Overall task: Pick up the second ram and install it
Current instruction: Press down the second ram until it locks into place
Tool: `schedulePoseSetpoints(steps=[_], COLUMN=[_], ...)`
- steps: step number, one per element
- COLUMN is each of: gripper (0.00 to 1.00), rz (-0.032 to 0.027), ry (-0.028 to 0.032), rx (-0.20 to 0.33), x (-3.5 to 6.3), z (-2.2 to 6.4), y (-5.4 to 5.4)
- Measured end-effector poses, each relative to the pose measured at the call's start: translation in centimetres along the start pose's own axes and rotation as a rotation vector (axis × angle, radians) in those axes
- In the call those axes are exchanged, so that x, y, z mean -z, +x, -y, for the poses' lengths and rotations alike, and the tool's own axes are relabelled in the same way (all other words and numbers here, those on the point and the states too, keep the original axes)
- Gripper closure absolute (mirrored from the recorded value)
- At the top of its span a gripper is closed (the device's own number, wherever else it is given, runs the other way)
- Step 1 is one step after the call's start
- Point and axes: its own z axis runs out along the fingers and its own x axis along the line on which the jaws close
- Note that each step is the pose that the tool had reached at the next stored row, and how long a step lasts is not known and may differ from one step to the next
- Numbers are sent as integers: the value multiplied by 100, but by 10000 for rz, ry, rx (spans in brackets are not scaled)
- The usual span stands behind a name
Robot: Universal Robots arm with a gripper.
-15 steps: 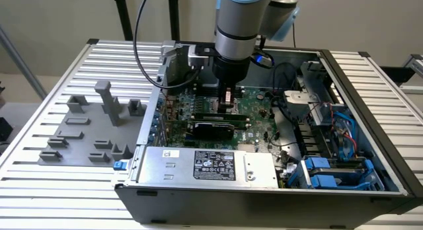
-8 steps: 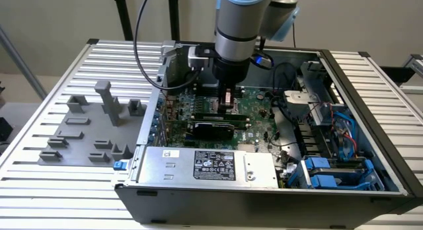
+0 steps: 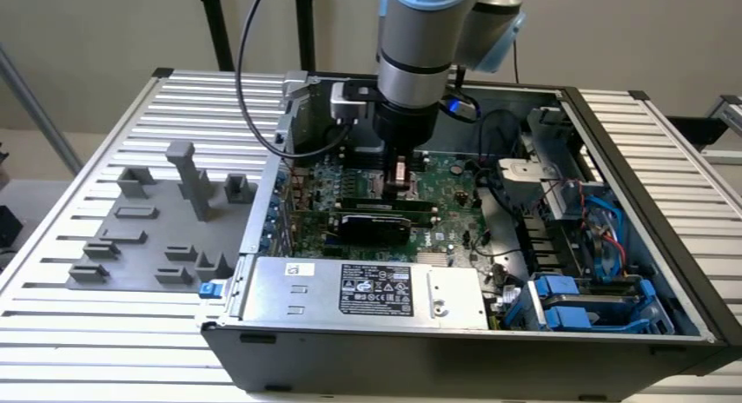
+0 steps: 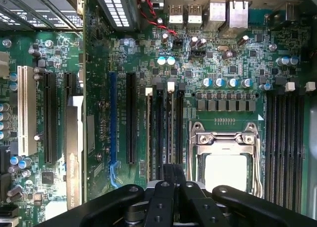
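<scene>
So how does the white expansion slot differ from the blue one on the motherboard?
Colour: the white slot is pale, the blue slot deep blue. Width: the white slot is broader, the blue slot slimmer. Length: the blue slot runs longer than the white slot. Both lie parallel and empty.

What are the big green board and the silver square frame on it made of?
The green board looks like rigid, matte circuit-board laminate: flat green surface dotted with soldered parts. The silver frame around the processor socket looks like shiny bare metal, since it glints and has a thin lever. Exact materials can't be confirmed by sight.
</scene>
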Motion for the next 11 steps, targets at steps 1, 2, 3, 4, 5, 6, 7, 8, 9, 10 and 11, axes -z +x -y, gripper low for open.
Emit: schedulePoseSetpoints(steps=[1, 2, 3, 4, 5, 6, 7, 8, 9, 10, 11], gripper=[100, 100, 100, 100, 100, 100, 100, 100, 100, 100, 100], rz=[2, 3, 2, 1, 1, 0, 0, 0, 0, -7, -13], ry=[3, 4, 4, 4, 4, 4, 4, 5, 6, 4, 4], rx=[-1, -1, 0, 0, 0, 0, 0, 0, 1, 2, 1], x=[-2, -3, -5, -8, -14, -21, -30, -40, -52, -61, -72], z=[2, 4, 6, 8, 10, 11, 12, 13, 13, 14, 13], y=[-3, -5, -7, -9, -10, -11, -12, -13, -13, -12, -12])
